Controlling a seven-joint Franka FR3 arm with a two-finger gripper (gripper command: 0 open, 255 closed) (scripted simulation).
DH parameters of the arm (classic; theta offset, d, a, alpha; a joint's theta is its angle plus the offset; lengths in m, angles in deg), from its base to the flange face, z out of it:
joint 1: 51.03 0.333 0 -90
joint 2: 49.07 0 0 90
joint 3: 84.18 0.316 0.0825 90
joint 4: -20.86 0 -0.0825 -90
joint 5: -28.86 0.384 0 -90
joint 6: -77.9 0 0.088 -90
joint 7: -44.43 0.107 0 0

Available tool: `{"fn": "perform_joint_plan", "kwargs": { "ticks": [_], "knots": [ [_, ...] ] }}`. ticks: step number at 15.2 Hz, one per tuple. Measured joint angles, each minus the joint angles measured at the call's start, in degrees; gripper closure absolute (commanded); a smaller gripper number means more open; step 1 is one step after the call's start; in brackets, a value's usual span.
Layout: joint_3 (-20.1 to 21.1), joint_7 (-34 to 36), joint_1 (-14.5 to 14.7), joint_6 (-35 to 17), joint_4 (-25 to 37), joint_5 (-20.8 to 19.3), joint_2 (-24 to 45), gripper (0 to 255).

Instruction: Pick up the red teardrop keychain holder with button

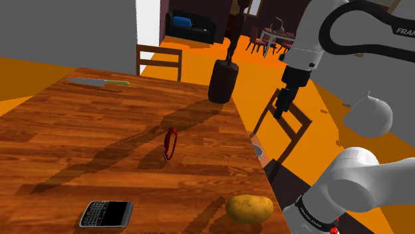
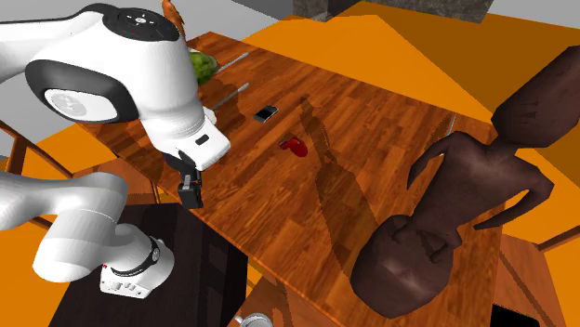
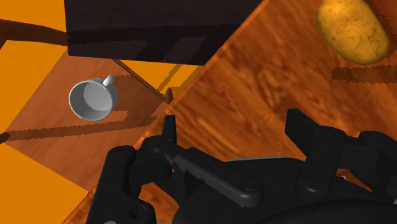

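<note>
red keychain (image 1: 171,143) is small, a thin teardrop loop, looks stood on edge in the shoulder view, button too small to make out. it sits on the wood table (image 1: 80,146) about mid-top, with its shadow beside it, nothing touching it. phone (image 1: 106,213) lies nearer the front edge in the shoulder view, knife (image 1: 100,82) lies far back, dark figurine (image 1: 223,80) stands at the far corner, potato (image 1: 249,208) is near the stand-side edge. in the second exterior view the keychain (image 2: 294,145) lies just past the phone (image 2: 266,113), out in the open. arm (image 1: 312,33) is bent high over the stand side, wrist turned down, gripper (image 1: 282,110) pointing downward off the table's edge, above a chair (image 1: 292,126) at the shoulder view's right. it is well apart from the keychain and raised above table height. in the second exterior view the gripper (image 2: 191,190) hangs by the table edge near the stand. in the wrist view the gripper (image 3: 232,127) has its fingers (image 3: 168,130) spread wide apart, with only tabletop showing between them, gripping nothing. past the fingers are a grey mug (image 3: 93,98) on a lower surface off the table edge, and the potato (image 3: 353,28) on the wood.
</note>
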Motion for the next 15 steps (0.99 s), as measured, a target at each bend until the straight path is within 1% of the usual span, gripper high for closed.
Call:
{"fn": "perform_joint_plan", "kwargs": {
  "ticks": [1, 3, 6, 10, 15],
  "knots": [
    [0.0, 0.0, 0.0, 0.0, 0.0, 0.0, 0.0, 0],
    [0.9, 1.5, 0.2, -1.6, -0.1, 1.3, 1.6, 0],
    [3.3, 5.4, 0.7, -4.8, -0.1, 4.6, 4.8, 0],
    [7.0, 10.9, 1.6, -9.8, 1.6, 9.0, 11.0, 0],
    [10.9, 17.0, 2.3, -16.3, 4.3, 13.4, 19.2, 0]
  ]
}}
